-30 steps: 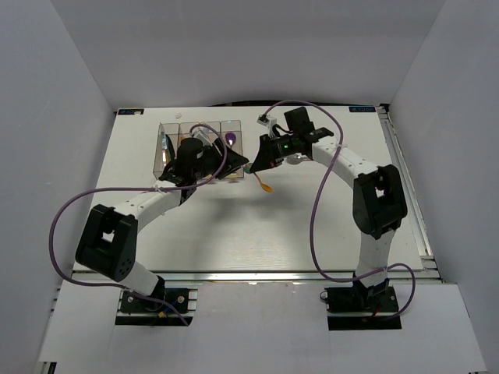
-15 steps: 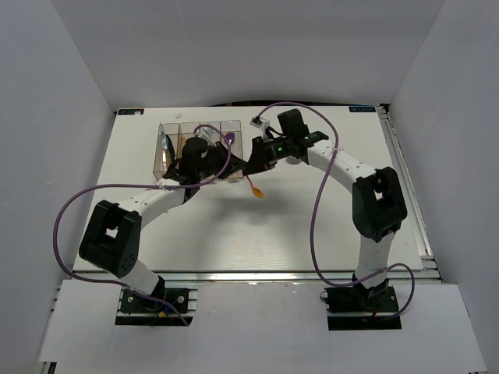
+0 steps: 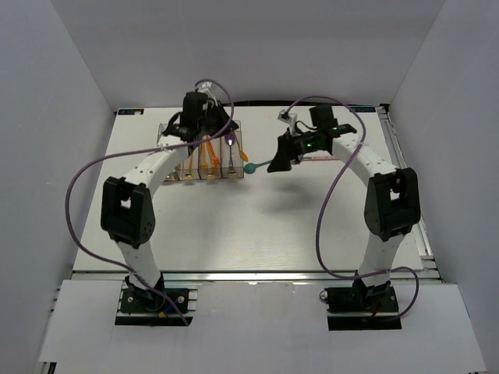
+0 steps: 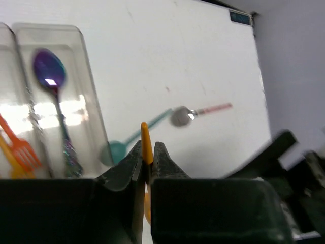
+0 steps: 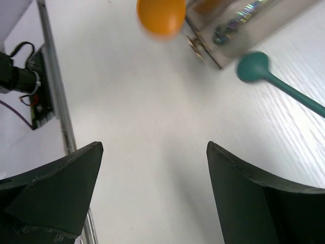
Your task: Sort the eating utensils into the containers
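We see the left fingers clenched tight on the thin handle of an orange spoon. The tip of the handle pokes out above them. The round end hangs down below. The left arm reaches out to the far left part of the table. There the fingers are up over the containers. The round orange end hangs just beside the bin at the right end. We cannot tell if it touches that bin.

The containers are four clear bins joined in a row. In the bin at the right end lies a purple spoon, with its round end toward the far edge of the table. In the next bin we see an orange fork.

The right fingers are spread wide, with nothing between them. They hang well above the table, to the right of the containers and apart from them.

A teal spoon lies flat on the table between the bins and the right fingers. Its round end is just beside the bin at the right end. Its handle points toward the right fingers. A silver spoon with a pink handle lies further right. Its round end is right at the tip of the teal handle. We cannot tell if the two touch.
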`<state>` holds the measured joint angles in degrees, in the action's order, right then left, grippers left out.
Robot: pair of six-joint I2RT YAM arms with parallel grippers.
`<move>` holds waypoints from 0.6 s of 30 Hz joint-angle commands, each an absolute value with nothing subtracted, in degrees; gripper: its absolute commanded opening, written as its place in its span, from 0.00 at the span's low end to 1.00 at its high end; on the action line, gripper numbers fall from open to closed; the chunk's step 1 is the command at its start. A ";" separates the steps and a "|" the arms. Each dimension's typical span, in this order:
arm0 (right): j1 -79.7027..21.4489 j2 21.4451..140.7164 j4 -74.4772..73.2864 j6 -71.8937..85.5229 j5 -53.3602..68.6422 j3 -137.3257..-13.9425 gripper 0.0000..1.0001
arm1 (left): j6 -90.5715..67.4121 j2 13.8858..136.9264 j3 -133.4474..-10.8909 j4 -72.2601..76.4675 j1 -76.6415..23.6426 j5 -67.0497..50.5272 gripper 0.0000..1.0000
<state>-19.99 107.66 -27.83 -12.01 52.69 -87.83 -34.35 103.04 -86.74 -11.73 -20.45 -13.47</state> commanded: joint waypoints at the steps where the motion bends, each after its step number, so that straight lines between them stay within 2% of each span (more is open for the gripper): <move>1: -16.18 102.49 -31.29 -18.89 55.64 -86.23 0.89 | -24.62 108.88 -99.09 -23.19 -17.49 -9.85 0.00; 7: -12.22 99.50 -30.07 -21.97 53.70 -82.53 0.89 | -18.90 121.28 -114.93 -28.74 -16.43 -6.77 0.00; 13: -11.51 100.28 -30.75 -32.06 46.86 -84.62 0.89 | -19.07 127.79 -119.97 -30.67 -16.35 -8.52 0.01; 15: -11.25 101.85 -31.20 -41.59 42.13 -86.21 0.89 | -19.25 128.06 -119.45 -30.76 -16.44 -8.96 0.06; 18: -10.73 103.79 -31.03 -51.92 36.76 -88.41 0.89 | -19.86 128.06 -118.13 -30.67 -16.44 -9.75 0.23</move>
